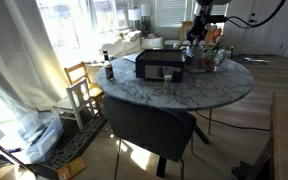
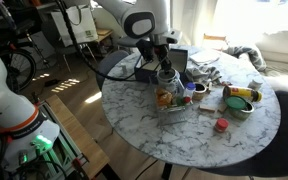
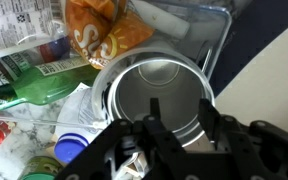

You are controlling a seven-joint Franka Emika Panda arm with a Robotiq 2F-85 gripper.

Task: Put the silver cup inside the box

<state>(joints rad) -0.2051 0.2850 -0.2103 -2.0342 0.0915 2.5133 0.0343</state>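
**A:** Gripper (image 3: 182, 120) comes in at the bottom of the wrist view, fingers (image 3: 210, 118) spread over the near rim of the silver cup (image 3: 159, 92). Can't tell if it's clamped.

**B:** Where's the cup?

**A:** Centre of the wrist view, mouth up. In an exterior view it's top centre, right under the gripper, just beside the box (image 2: 134, 68), not in it.

**B:** Anything in the way?

**A:** Clutter packed close. Orange snack bag (image 3: 104, 35) above, green bottle (image 3: 29, 88) left, blue cap (image 3: 72, 148) lower left. In an exterior view the box sits mid-frame on the marble table (image 1: 214, 90), with a dark bottle (image 1: 109, 71) to its left.
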